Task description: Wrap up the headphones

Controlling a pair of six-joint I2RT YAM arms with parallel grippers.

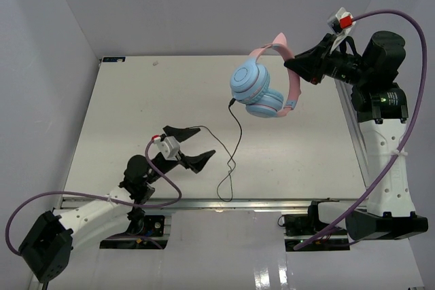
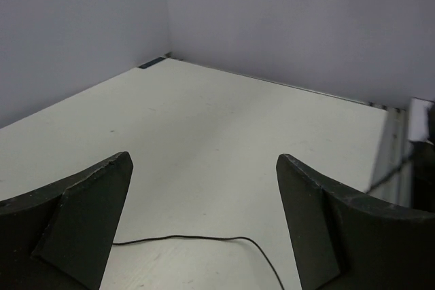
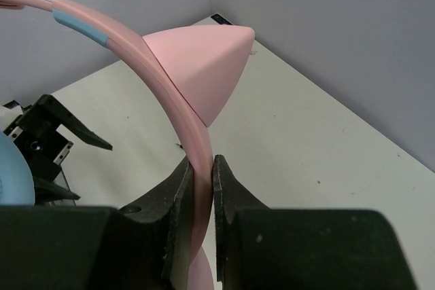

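While the right hand [image 1: 300, 67] sits clamped on the pink headband [image 3: 170, 93], its fingers pinched against both sides of the band just below a cat-ear point [image 3: 204, 66], we note the headphones [image 1: 258, 89] held up above the far right part of the desk [image 1: 136, 100]. Two light-blue earcups [image 1: 248, 81] hang on the left side of the band, one a little nearer and lower than the other. We trace the thin black cord [image 1: 236, 134] from the left side of the cups down to the desk. From there it wanders toward the near edge and loops back. One strand runs left to the left hand [image 1: 190, 144]. That hand is well above the near-left part of the desk, its fingers spread wide apart and gripping nothing. From its wrist view we see a length of cord lying on the desk between the two fingers, touching neither. Which end carries the plug we cannot tell.
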